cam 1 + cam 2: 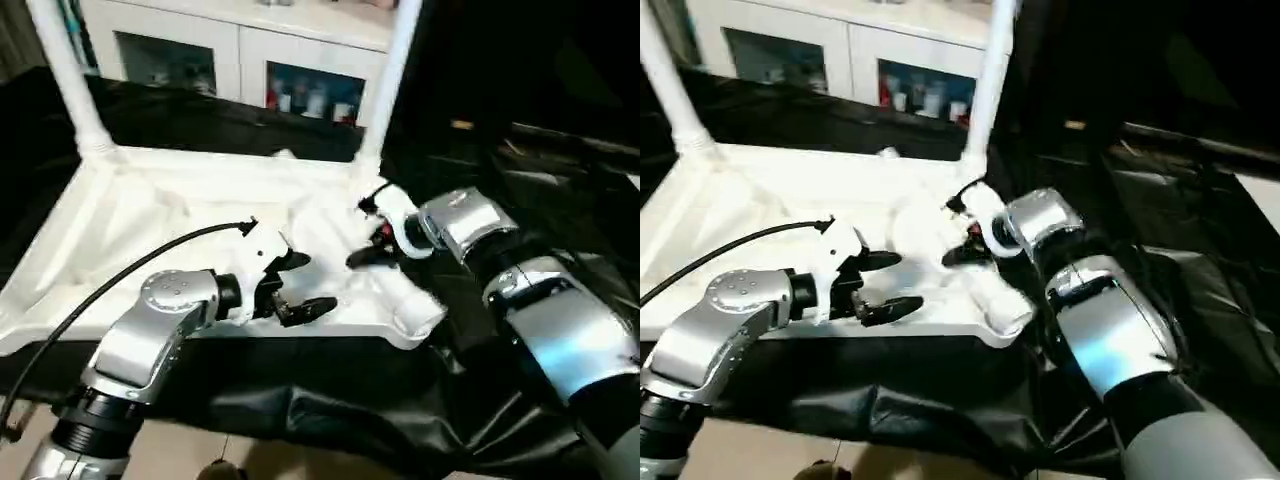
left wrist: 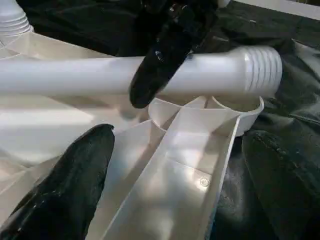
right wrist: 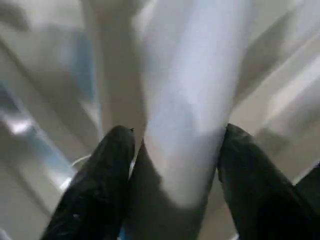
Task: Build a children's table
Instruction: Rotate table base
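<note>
The white table top (image 1: 130, 215) lies ribbed side up on the black cloth. Two white legs (image 1: 65, 70) (image 1: 385, 90) stand upright in its far corner sockets. A third leg (image 1: 405, 295) lies slanted over the near right corner, its threaded end beside the round socket (image 2: 235, 107). My right gripper (image 1: 368, 232) is shut on this leg, with one black finger on each side of the tube (image 3: 180, 100). Just inside the top's front edge, my left gripper (image 1: 305, 287) hovers open and holds nothing, a little to the left of the lying leg.
A white cabinet (image 1: 250, 60) with glass doors stands behind the work. Crumpled black cloth (image 1: 330, 400) covers the surface around and under the top. A black cable (image 1: 120, 275) runs from my left wrist across the top's near left part.
</note>
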Controlling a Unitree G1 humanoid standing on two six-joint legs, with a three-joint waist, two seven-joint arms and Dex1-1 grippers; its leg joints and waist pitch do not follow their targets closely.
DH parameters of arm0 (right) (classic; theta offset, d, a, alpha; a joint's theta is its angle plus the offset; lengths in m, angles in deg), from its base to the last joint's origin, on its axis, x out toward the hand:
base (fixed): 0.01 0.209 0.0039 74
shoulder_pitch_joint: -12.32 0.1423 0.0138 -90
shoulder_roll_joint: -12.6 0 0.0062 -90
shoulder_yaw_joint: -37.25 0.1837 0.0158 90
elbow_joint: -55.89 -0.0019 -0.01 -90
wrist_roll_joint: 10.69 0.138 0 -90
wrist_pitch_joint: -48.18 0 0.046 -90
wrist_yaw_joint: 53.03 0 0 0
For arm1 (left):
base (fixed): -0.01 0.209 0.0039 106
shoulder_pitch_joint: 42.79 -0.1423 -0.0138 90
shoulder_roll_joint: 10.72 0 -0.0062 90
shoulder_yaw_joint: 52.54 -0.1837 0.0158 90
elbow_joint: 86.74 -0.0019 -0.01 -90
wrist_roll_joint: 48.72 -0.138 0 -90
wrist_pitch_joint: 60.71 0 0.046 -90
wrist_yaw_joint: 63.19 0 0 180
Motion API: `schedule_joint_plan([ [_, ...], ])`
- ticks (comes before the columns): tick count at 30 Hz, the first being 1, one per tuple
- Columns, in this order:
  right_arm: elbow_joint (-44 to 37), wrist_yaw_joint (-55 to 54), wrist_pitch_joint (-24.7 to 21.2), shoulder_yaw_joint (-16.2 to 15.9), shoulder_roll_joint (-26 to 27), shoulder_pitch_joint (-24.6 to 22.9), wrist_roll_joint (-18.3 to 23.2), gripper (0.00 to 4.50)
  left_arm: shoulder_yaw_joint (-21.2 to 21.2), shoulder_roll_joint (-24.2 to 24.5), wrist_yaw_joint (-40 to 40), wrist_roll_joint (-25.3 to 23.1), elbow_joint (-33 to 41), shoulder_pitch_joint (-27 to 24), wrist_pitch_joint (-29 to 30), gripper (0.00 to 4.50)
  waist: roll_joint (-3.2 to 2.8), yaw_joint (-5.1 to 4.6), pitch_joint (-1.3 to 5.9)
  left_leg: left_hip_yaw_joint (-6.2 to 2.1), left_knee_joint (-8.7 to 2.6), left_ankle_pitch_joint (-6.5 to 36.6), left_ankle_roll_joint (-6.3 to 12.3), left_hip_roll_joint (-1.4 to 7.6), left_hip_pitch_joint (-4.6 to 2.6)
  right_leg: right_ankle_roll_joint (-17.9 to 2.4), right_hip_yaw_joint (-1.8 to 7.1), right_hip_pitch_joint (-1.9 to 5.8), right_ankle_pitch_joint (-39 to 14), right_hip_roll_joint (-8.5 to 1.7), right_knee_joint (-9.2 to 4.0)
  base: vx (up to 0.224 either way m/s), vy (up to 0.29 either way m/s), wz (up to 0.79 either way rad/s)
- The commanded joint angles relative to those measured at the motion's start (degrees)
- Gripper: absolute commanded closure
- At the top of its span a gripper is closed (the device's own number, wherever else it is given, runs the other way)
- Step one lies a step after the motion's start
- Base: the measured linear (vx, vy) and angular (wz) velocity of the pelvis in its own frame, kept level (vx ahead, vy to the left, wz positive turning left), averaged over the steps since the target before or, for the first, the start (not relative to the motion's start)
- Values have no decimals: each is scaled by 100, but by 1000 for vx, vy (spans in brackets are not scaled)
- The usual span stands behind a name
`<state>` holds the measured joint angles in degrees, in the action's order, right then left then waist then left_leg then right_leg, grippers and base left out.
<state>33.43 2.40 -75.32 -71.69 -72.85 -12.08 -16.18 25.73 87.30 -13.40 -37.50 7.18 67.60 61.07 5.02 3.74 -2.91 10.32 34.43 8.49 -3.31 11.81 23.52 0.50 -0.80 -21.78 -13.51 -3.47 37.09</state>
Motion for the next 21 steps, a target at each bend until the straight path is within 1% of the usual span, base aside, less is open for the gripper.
schedule_joint_plan([
  [1, 300, 95, -51, 26, -43, 4, -142, 218, -98, -15, 16, 2, 10, 85, 1, 0, -125, -24, 329, -29, -445, 1720, -561, 168, -279, -1091, 129, 50, -892, -346, -430, 0, 0, 0],
  [2, 377, 95, -24, 51, -30, 24, -165, 230, -89, -22, -9, -5, -19, 108, -27, 0, -131, -22, 335, -33, -443, 1689, -580, 164, -267, -1092, 130, 57, -860, -351, -423, 0, 0, 0],
  [3, 427, 41, -26, 90, -22, 28, -158, 239, -66, -39, -48, -7, -51, 132, -39, 0, -132, -22, 343, -38, -446, 1575, -583, 165, -251, -1085, 125, 78, -704, -349, -402, 0, 0, 0],
  [4, 483, -20, -61, 182, -10, 28, -102, 247, -43, -57, -85, -6, -87, 162, -52, 0, -124, -31, 346, -33, -445, 1538, -577, 161, -247, -1087, 126, 78, -635, -340, -399, 0, 0, 0],
  [5, 499, -16, -82, 214, -12, 32, -67, 253, -43, -61, -87, -6, -102, 179, -52, 0, -152, -26, 350, -31, -439, 1480, -566, 161, -259, -1120, 124, 76, -515, -343, -393, 0, 0, 0],
  [6, 513, -57, -126, 280, -13, 34, -5, 261, -32, -66, -105, -10, -117, 196, -41, 0, -152, -36, 358, -22, -427, 1413, -552, 155, -260, -1157, 124, 83, -375, -333, -388, 0, 0, 0],
  [8, 550, -138, -180, 375, -29, 23, 88, 269, -18, -53, -97, -12, -147, 214, -43, 0, -127, -30, 365, -15, -417, 1309, -493, 152, -254, -1190, 124, 100, -254, -333, -378, 0, 0, 0],
  [10, 585, -180, -199, 446, -58, -7, 154, 272, 0, -30, -114, -38, -182, 231, -59, 0, -142, -31, 369, -12, -411, 1205, -463, 151, -249, -1220, 123, 111, -133, -330, -369, 0, 0, 0],
  [12, 630, -246, -164, 556, -94, -26, 212, 274, 82, -59, -159, -2, -235, 254, -81, 0, -195, -28, 372, -12, -407, 1198, -477, 148, -259, -1250, 120, 109, -43, -320, -357, 0, 0, 0],
  [14, 642, -290, -156, 626, -110, -30, 259, 274, 141, -96, -216, 22, -264, 265, -76, 0, -170, -34, 374, -9, -408, 1247, -485, 153, -266, -1279, 117, 113, -23, -315, -360, 0, 0, 0],
  [15, 674, -453, -176, 941, -158, -1, 432, 275, 283, -225, -403, 87, -332, 323, -13, 0, -162, -37, 370, -7, -410, 1256, -486, 155, -263, -1297, 119, 115, -37, -321, -365, 0, 0, 0],
  [16, 665, -452, -230, 1094, -212, 14, 541, 275, 420, -346, -639, 126, -371, 398, 189, 0, -156, -36, 372, -1, -402, 1246, -485, 152, -265, -1308, 126, 120, -20, -324, -367, 0, 0, 0],
  [17, 661, -443, -269, 1207, -249, 26, 603, 275, 518, -432, -815, 154, -398, 453, 340, 0, -143, -42, 376, 1, -401, 1201, -489, 154, -264, -1323, 125, 136, 66, -313, -354, 0, 0, 0],
  [18, 642, -431, -292, 1284, -294, 26, 650, 275, 589, -505, -929, 181, -412, 504, 395, 0, -99, -25, 378, 10, -387, 1152, -421, 147, -265, -1328, 126, 137, 69, -315, -361, 0, 0, 0],
  [19, 615, -413, -306, 1322, -332, 21, 684, 275, 622, -539, -983, 194, -413, 528, 425, 0, -111, -14, 377, 1, -393, 1143, -405, 148, -259, -1319, 122, 140, 26, -325, -366, 0, 0, 0],
  [20, 515, -351, -351, 1450, -467, 5, 802, 275, 730, -649, -1152, 239, -411, 607, 506, 0, -77, -14, 380, 4, -387, 1107, -370, 149, -249, -1309, 122, 150, 0, -327, -369, 0, 0, 0],
  [21, 459, -376, -352, 1526, -519, -2, 866, 275, 770, -687, -1209, 252, -412, 627, 504, 0, -80, -6, 380, 4, -385, 1063, -352, 154, -254, -1310, 122, 154, 35, -333, -375, 0, 0, 0],
])
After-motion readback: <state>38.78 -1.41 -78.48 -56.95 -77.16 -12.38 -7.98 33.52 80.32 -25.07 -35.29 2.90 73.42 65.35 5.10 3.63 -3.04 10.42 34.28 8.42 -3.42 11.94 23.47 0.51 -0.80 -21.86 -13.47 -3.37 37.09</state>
